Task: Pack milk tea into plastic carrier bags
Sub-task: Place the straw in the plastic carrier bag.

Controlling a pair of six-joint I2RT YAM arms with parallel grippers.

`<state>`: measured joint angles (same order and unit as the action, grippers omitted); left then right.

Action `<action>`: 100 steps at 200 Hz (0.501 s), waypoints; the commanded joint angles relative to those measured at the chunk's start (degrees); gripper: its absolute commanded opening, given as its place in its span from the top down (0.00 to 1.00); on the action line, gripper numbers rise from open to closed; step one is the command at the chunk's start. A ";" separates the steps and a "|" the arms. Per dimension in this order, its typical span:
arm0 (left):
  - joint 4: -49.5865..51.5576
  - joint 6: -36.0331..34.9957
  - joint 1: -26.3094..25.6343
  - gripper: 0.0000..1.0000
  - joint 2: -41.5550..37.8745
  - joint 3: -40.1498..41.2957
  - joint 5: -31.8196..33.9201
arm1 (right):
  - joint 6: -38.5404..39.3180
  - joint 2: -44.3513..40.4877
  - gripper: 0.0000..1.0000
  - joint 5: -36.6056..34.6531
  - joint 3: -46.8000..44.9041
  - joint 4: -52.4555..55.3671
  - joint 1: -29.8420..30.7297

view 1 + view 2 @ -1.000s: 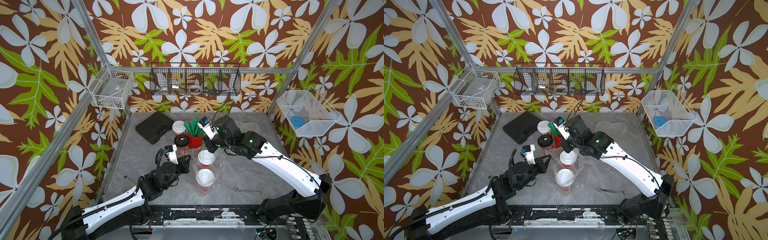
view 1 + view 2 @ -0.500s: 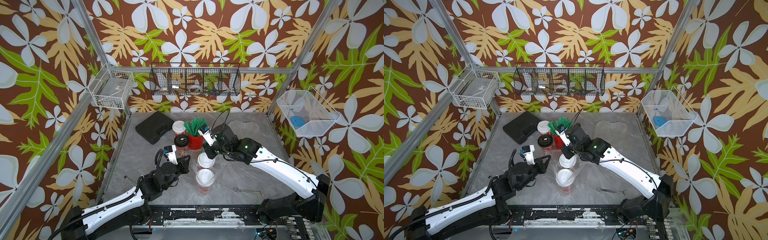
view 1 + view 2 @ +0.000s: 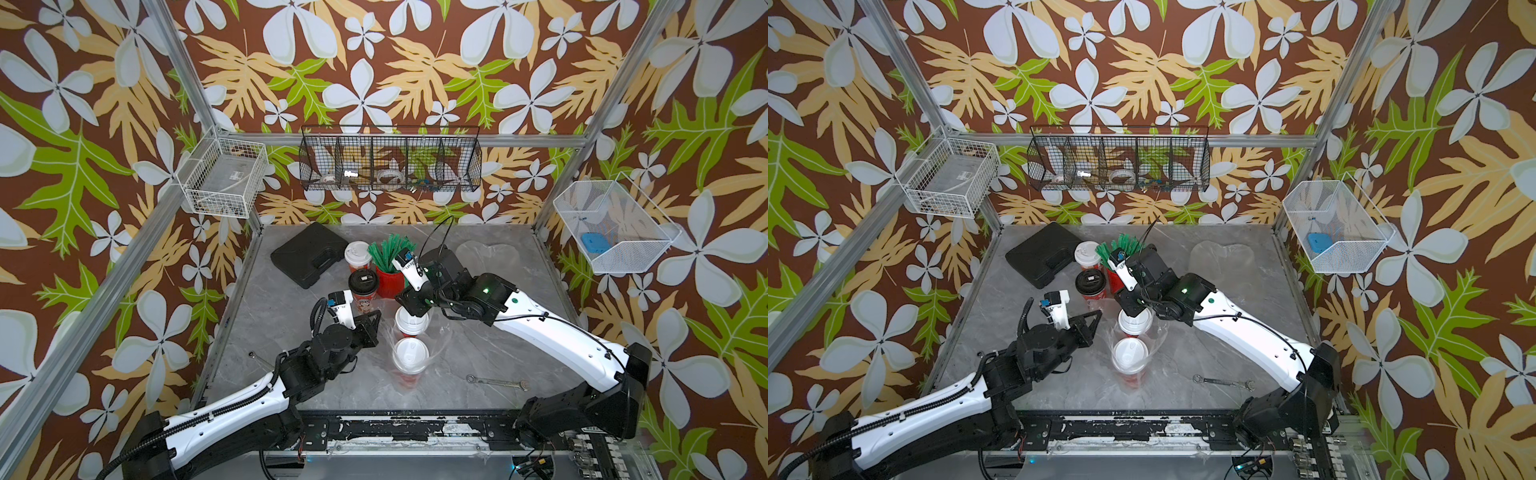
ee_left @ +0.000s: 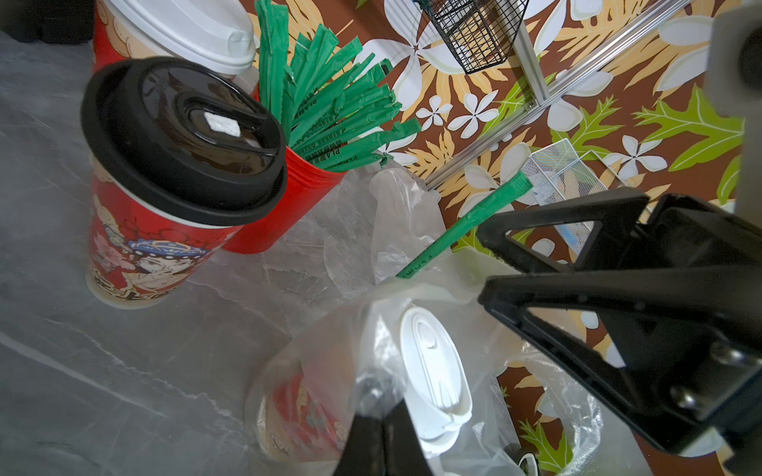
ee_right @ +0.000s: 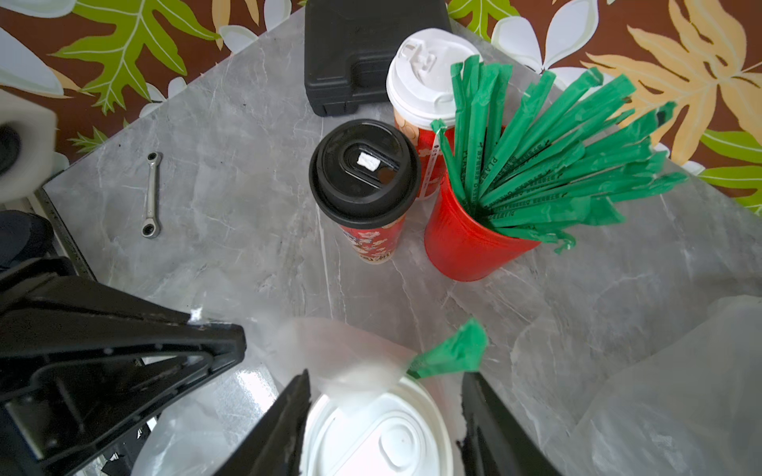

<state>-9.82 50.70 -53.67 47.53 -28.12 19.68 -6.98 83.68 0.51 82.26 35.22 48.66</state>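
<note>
Two white-lidded milk tea cups stand inside a clear plastic carrier bag at mid-table. My left gripper is shut on the bag's rim beside them. My right gripper hovers open just over the farther bagged cup, its jaws either side of the lid. A green straw leans in the bag, free of the fingers. Behind stand a black-lidded cup and a white-lidded cup. A second bag lies flat at the back right.
A red pot of green straws stands right behind the bag, touching distance from my right wrist. A black case lies at the back left. One wrench lies front right, another near the left edge.
My right gripper came down from the straw pot to the bag and opened, leaving a green straw in the bag. The left gripper has stayed put on the bag.
</note>
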 commanded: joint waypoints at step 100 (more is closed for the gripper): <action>-0.55 -0.25 0.06 1.00 -0.75 0.52 1.15 | 0.25 2.70 0.74 -6.40 1.59 -4.90 -0.56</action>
<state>-9.82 50.70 -53.67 46.98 -27.75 20.25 -7.01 85.82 -4.71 83.35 32.45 48.10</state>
